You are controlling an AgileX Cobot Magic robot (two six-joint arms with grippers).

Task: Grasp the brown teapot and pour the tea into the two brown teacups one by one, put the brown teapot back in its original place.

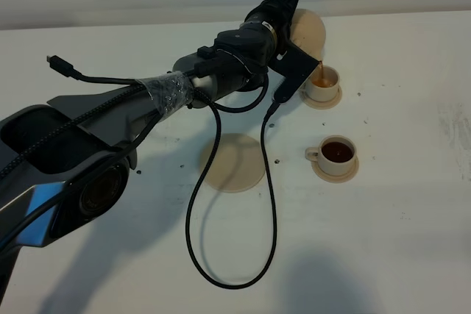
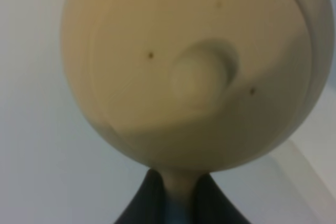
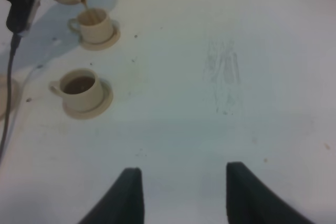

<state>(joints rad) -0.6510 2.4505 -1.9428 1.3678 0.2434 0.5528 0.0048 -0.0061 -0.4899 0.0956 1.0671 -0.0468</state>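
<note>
While pouring into far teacup [image 1: 321, 84], teapot [image 2: 189, 72] clamped in left gripper [image 2: 179, 190].

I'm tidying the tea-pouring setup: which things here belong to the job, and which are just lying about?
Part of the job: teapot, held tilted by the left gripper; far cup, being filled; near cup, already holding tea; large saucer, bare.
Just lying about: black cable looping over the table; right gripper, open and idle.
</note>
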